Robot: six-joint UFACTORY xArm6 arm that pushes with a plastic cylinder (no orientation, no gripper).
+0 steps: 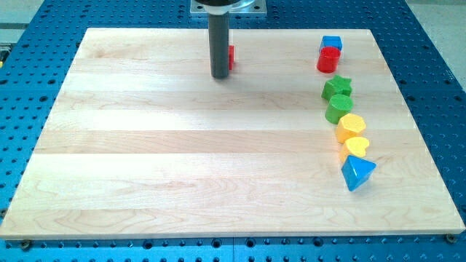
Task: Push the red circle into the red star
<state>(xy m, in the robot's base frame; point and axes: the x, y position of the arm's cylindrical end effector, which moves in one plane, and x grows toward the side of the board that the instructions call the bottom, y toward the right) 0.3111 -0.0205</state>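
Camera view: one look down at a pale wooden table [182, 167] set on a blue perforated base [437, 65].
Rod: a straight dark cylinder comes down from a grey mount [227, 7] at the view's top, left of centre.
My tip [220, 76]: rests on the table near its top edge, well apart from the column of blocks at the view's right.
Claw: none shows; the arm ends in the plain rod, so nothing opens, closes or holds anything.
Red block by the rod [231, 57]: only a thin red sliver shows at the rod's right side, just above my tip; the rod hides most of it, so its shape cannot be made out, nor whether the two touch.
Red block at the right [328, 60]: sits near the table's top right, just below and touching a blue cube [331, 44]; its outline is too small to name with certainty.
Green star [337, 87]: just below that red block, with a small gap between.
Green round block [338, 109]: touching the green star's lower side.
Yellow blocks: an upper one [351, 126] and a lower one [357, 146], close together under the green pair.
Blue triangle [357, 172]: lowest in the column, against the lower yellow block.
Distance between the reds: wide, with bare wood between them.
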